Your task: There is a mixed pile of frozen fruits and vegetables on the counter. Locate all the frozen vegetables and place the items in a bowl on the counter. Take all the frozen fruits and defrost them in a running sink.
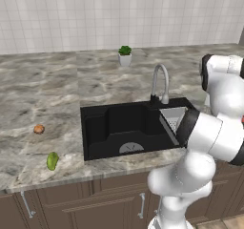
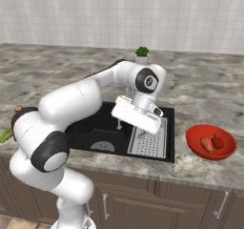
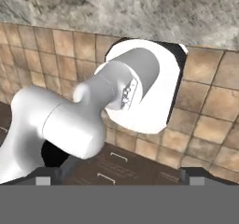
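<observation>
The red bowl (image 2: 211,152) stands on the counter (image 2: 205,92) right of the sink (image 2: 95,125). In it lie the orange carrot-like piece (image 2: 207,144) and the glossy red piece (image 2: 218,141). Left of the sink (image 1: 109,128), the brown ball (image 1: 39,129) and the yellow-green fruit (image 1: 52,161) rest on the counter (image 1: 43,89). My gripper (image 2: 139,118) hangs above the sink's right side, over the grey rack (image 2: 150,142). In the hand view my gripper (image 3: 119,177) is open, its dark fingertips (image 3: 44,177) wide apart with nothing between them.
A curved steel faucet (image 1: 160,80) rises behind the basin, and a small potted plant (image 1: 125,55) stands near the tiled wall. Dark wooden cabinets (image 1: 95,202) run below the counter. My own arm hides part of the sink in the right base view.
</observation>
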